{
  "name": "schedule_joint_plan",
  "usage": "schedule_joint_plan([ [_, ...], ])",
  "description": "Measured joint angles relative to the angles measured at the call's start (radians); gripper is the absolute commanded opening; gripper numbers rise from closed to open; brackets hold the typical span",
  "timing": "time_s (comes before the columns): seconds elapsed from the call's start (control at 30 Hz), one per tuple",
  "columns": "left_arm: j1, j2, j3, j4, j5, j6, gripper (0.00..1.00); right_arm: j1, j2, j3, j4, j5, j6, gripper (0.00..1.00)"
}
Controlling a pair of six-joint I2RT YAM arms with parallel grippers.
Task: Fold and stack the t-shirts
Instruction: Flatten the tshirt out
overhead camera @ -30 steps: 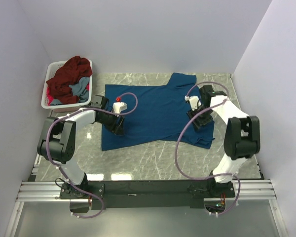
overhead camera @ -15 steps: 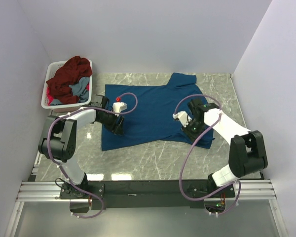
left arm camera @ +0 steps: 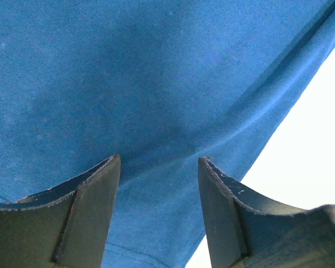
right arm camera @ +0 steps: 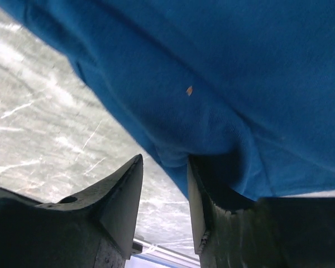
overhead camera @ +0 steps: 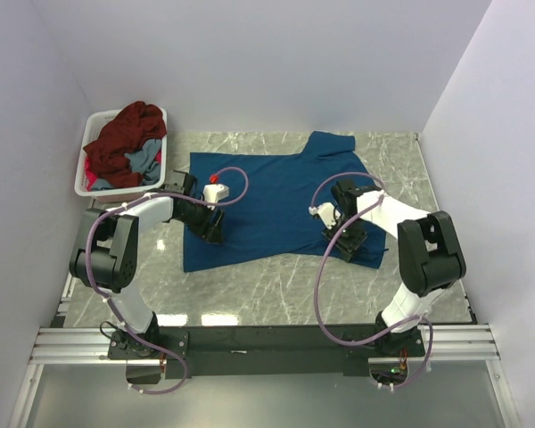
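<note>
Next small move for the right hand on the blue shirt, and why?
Probably close the right hand: its jaws stand apart with an edge bulge of the blue t-shirt between them, not yet pinched. The left hand is open over the opposite side, so a grip likely comes before any fold.

A robotics lab test cell: a left arm (overhead camera: 116, 254) and a right arm (overhead camera: 428, 254) stood mounted on an aluminium rail (overhead camera: 71, 343) at the near edge of a marble-patterned table (overhead camera: 276, 285), enclosed by plain white walls (overhead camera: 250, 62), with t-shirts (overhead camera: 125, 134) heaped in a basket (overhead camera: 82, 169) far left.
</note>
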Motion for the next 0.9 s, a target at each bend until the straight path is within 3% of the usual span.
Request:
schedule_joint_plan([
  [0.43,0.01,0.0,0.0,0.0,0.0,0.0,0.64,-0.034,0.025,0.054,0.013,0.008,0.011,0.36],
  [0.77,0.01,0.0,0.0,0.001,0.0,0.001,0.64,-0.075,0.085,0.09,-0.005,-0.029,0.006,0.41],
  [0.9,0.01,0.0,0.0,0.001,0.0,0.001,0.64,-0.089,0.095,0.12,-0.041,-0.061,0.0,0.38],
])
